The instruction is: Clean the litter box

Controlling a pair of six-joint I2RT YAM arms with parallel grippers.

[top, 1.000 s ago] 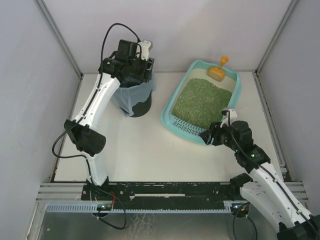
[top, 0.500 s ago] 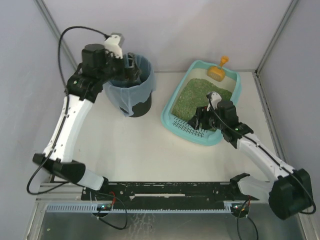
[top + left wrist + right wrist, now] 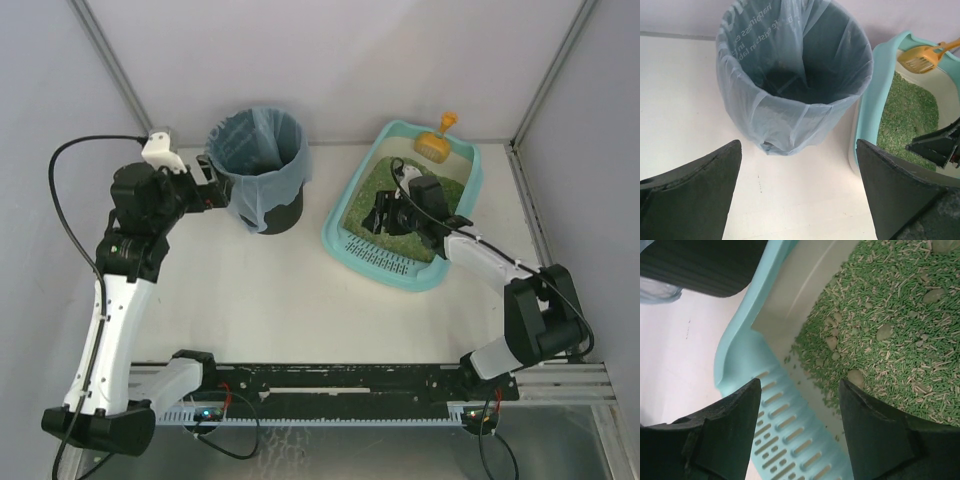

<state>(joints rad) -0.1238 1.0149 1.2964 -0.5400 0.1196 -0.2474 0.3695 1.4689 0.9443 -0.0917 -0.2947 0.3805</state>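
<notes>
The litter box stands at the far right corner of the surface, with its slotted end toward the near edge. The right gripper hangs low over the green litter just behind that slotted end. Its jaws are apart and nothing is between them. The left gripper is wide open and empty, just beside the bin with the blue bag. Several brownish lumps lie in the litter, and the orange scoop lies at the far end of the box, not held. I judge that the step in hand is reaching for one lump. The next move calls for lowering the right gripper around a lump, closing gently, then carrying it to the bin.
</notes>
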